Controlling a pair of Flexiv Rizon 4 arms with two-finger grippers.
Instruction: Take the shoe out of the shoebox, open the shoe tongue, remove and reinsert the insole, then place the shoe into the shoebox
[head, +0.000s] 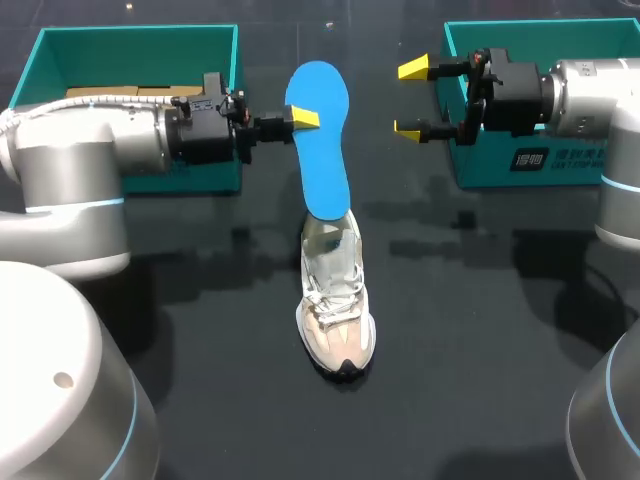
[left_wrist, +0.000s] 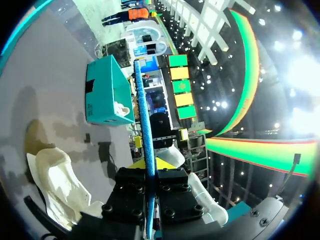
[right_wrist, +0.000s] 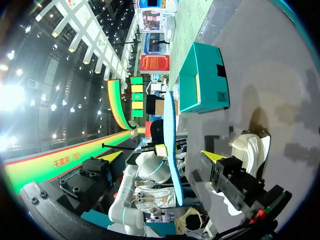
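The insole (head: 322, 140) is clamped by the left gripper (head: 303, 119), its length lined up with the shoe (head: 337, 310); the right gripper (head: 410, 98) is spread open.

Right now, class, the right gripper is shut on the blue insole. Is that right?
No: the left gripper is shut on the blue insole, as the head view shows; the right gripper stands open, apart from it.
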